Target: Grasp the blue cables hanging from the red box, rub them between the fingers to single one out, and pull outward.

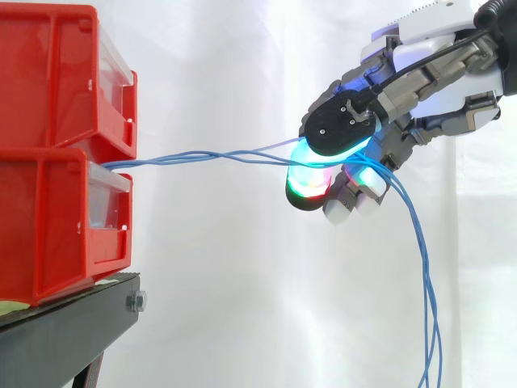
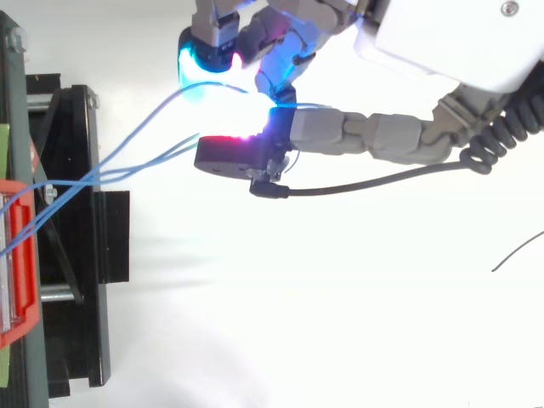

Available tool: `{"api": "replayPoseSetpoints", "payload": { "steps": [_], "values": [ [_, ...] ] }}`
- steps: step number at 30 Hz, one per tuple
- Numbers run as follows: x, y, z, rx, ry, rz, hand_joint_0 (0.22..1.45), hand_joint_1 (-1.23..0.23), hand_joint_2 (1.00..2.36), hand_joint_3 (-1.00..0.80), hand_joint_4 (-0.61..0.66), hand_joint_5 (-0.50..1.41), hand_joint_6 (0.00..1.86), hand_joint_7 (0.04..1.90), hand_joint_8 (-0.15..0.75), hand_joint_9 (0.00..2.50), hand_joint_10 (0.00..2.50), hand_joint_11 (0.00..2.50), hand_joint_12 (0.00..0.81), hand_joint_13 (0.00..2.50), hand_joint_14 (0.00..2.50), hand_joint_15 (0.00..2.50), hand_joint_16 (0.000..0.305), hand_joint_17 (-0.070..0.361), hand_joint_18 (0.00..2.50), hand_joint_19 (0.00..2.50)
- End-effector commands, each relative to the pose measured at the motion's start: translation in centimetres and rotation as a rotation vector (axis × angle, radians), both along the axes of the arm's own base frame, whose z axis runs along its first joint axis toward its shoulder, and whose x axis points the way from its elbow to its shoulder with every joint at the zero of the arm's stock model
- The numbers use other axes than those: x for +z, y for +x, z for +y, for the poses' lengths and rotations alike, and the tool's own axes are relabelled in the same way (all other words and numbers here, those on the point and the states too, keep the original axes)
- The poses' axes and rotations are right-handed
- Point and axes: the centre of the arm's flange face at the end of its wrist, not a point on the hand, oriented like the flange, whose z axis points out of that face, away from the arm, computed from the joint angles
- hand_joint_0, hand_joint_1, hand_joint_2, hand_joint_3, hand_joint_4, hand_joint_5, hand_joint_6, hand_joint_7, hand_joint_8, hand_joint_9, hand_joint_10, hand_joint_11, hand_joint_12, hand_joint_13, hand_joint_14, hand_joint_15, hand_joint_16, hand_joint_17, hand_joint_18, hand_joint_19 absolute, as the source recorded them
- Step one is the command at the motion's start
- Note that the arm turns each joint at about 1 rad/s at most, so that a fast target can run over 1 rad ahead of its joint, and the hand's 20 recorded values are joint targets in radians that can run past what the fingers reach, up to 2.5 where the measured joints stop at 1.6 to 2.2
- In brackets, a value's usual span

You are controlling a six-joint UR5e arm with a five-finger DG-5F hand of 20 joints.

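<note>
White curtain behind; 2 stacked red plastic bins [image 1: 48,105] at the edge of the black metal stand [image 1: 73,323]. Hand [image 1: 428,89] pinches thin blue cables [image 1: 210,155], stretched outward, apparently for singling.

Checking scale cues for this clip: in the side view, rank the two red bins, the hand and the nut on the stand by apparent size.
1. Upper red bin and lower red bin: alike, both cut off at the edge.
2. Hand: near their size, rank against them unsure.
3. Nut on the black stand: clearly smallest.
</note>
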Motion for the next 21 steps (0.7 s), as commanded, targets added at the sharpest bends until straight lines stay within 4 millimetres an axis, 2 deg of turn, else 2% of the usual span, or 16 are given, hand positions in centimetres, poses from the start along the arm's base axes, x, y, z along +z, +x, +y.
{"api": "replayPoseSetpoints", "payload": {
  "steps": [1, 13, 21],
  "values": [
    [0.24, -0.06, 0.03, 0.005, -0.034, 0.011, 0.63, -0.78, 1.01, -0.02, 0.13, -0.13, 0.92, 0.84, 0.446, 1.23, 0.01, 0.86, 0.444, 0.83, 0.01, 0.36, 0.060, 0.134, 0.87, 0.32],
    [0.24, -0.12, -0.43, 0.001, -0.059, 0.021, 0.63, -0.78, 1.01, -0.02, 0.13, -0.13, 0.92, 0.83, 0.443, 1.22, 0.01, 0.86, 0.444, 0.82, 0.01, 0.35, 0.060, 0.135, 0.86, 0.32],
    [0.67, -0.22, -0.02, 0.006, -0.066, 0.018, 0.63, -0.78, 1.01, -0.02, 0.13, -0.13, 0.92, 0.83, 0.445, 1.22, 0.01, 0.85, 0.444, 0.82, 0.01, 0.35, 0.060, 0.135, 0.86, 0.33]
  ]
}}
